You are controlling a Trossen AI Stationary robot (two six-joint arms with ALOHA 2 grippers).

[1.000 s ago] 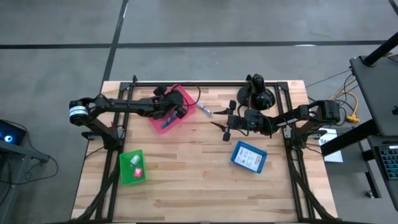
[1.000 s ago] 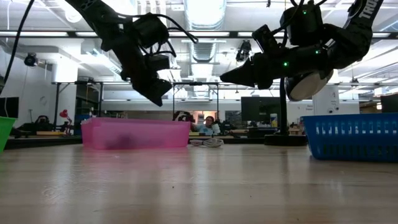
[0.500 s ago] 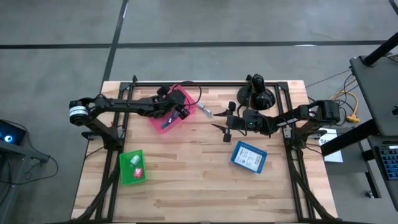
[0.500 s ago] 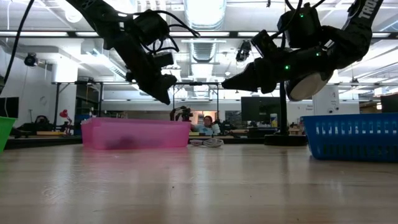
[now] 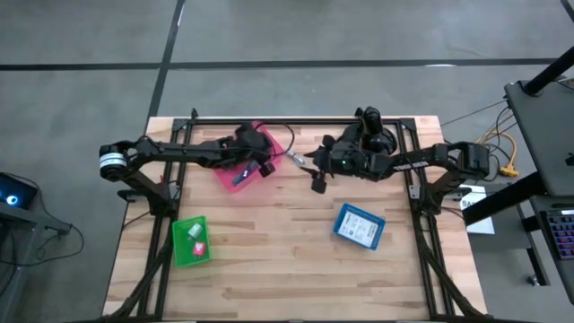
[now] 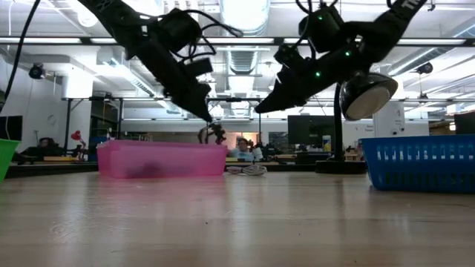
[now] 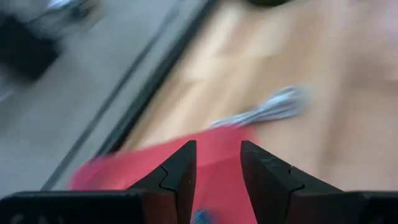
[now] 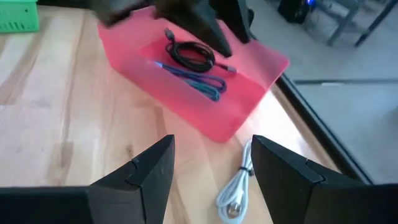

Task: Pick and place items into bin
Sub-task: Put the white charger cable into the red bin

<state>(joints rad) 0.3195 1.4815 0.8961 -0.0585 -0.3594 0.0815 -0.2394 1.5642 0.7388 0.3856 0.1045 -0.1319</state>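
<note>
A pink bin (image 5: 244, 161) is set on the far left part of the wooden table (image 5: 287, 260); inside it a black coiled cable (image 8: 191, 55) and a blue-purple cable (image 8: 198, 81) are seen lying side by side. A white cable (image 8: 238, 194) is laid on the bare wood just to the right of the bin, outside it. The left gripper (image 5: 265, 165) is held above the bin's right edge, its fingers (image 7: 177, 177) set slightly apart with nothing seen between them. The right gripper (image 5: 316, 175) is raised above the table to the right of the white cable, its fingers (image 8: 149, 171) spread wide and nothing held. A green bin (image 5: 190, 240) holding small red and pale items is placed at the near left, and a blue bin (image 5: 359, 225) with a pale flat object at the near right. A black domed mount (image 5: 372, 139) stands at the far edge, behind the right arm.
</note>
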